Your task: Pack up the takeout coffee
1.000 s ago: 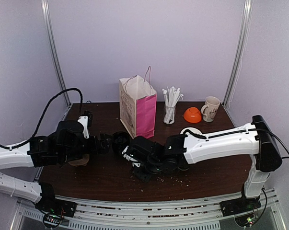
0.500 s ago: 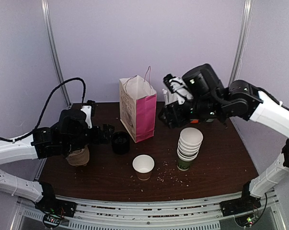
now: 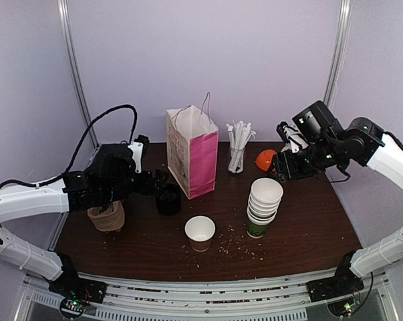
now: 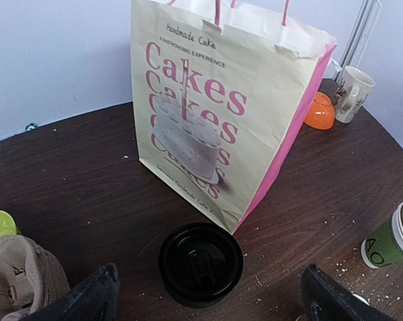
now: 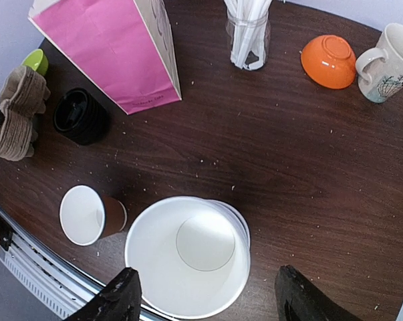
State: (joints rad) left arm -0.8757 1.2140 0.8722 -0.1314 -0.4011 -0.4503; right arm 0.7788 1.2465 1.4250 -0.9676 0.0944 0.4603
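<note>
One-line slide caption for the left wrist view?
Left gripper, jaws open, facing black lid beside Cakes paper bag.

My left wrist feed crops the paper bag [image 4: 208, 114] at 12 o'clock and the cup stack [image 4: 388, 244] at 4 o'clock.

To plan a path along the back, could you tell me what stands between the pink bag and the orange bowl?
A glass of white straws stands between the pink bag and the orange bowl, clearest in the top view.
</note>
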